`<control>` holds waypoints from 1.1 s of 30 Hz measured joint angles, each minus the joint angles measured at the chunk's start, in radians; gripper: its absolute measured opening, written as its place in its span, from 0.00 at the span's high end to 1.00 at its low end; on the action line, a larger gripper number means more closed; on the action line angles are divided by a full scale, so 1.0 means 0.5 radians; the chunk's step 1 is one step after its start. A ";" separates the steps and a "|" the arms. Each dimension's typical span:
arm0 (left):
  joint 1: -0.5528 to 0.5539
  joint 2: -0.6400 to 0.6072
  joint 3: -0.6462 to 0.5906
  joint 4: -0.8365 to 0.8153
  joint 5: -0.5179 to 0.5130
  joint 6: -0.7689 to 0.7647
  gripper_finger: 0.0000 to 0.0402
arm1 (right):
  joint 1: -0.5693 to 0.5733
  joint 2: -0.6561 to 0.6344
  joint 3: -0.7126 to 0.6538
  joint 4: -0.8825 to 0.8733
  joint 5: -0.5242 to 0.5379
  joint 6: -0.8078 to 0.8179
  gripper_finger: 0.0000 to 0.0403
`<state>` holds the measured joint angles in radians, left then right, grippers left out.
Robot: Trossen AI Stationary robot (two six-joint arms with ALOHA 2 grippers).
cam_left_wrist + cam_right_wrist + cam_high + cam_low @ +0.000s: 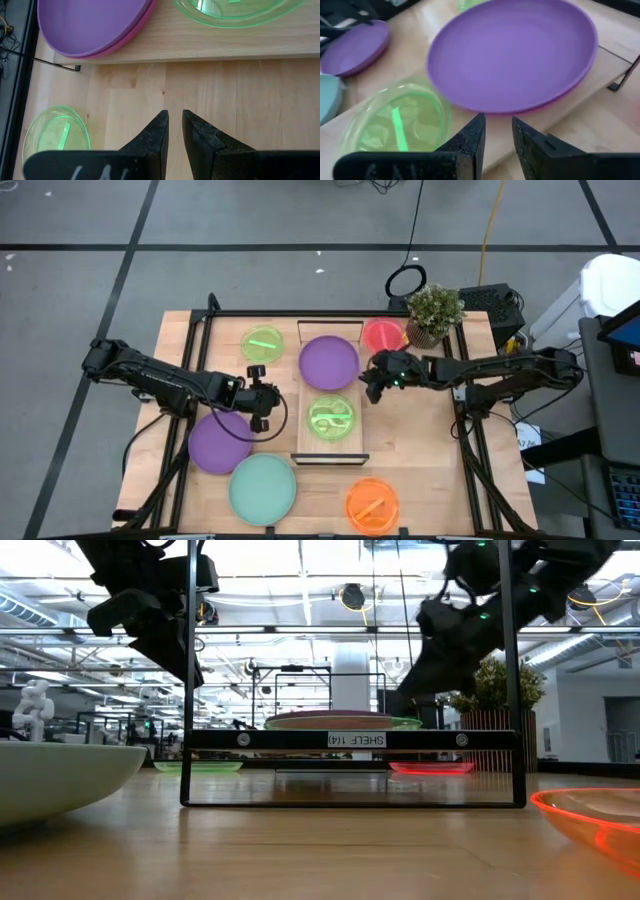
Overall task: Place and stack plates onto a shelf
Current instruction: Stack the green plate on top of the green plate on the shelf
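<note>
shelf (304, 402): 1 purple plate (329, 362), perhaps over magenta; 1 lime | table (430, 480): 1 purple, 1 mint, 1 orange, 1 red-pink | my left gripper (262, 394), right gripper (374, 378): narrowly parted, empty

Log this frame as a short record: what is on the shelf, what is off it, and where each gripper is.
shelf: holds a purple plate stacked on a magenta plate, plus a lime-green plate
off shelf, left side: lime-green plate, second purple plate, mint-green plate
off shelf, right side: red-pink plate, orange plate
left gripper: above the table beside the shelf, empty, narrow gap between fingers
right gripper: at the shelf's right edge by the stacked purple plate, empty, slightly open
</note>
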<state>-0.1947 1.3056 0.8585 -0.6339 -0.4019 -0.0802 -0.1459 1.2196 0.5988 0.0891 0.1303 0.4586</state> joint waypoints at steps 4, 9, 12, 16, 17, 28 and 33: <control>0.000 0.000 0.000 -0.001 0.000 -0.002 0.84 | 0.073 -0.143 -0.161 0.171 0.003 -0.094 0.80; 0.000 0.000 0.000 -0.001 0.000 -0.015 0.84 | 0.150 -0.320 -0.346 0.373 -0.028 -0.397 0.80; 0.000 0.000 0.000 -0.001 0.001 -0.017 0.84 | 0.168 -0.373 -0.464 0.496 -0.188 -0.586 0.80; 0.000 0.001 0.000 0.000 0.001 -0.028 0.84 | 0.171 -0.394 -0.606 0.833 -0.294 -0.481 0.80; 0.000 0.000 0.000 -0.001 0.001 -0.041 0.84 | 0.170 -0.400 -0.636 0.863 -0.318 -0.440 0.80; -0.095 0.000 0.000 -0.001 0.074 -0.310 0.84 | 0.217 -0.403 -0.681 0.889 -0.313 -0.625 0.80; -0.218 0.000 0.000 0.002 0.075 -0.461 0.84 | 0.308 -0.402 -0.681 0.808 -0.232 -0.607 0.80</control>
<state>-0.3035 1.3056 0.8585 -0.6331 -0.3646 -0.3109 0.0080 1.0183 0.2584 0.4929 0.0140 0.1549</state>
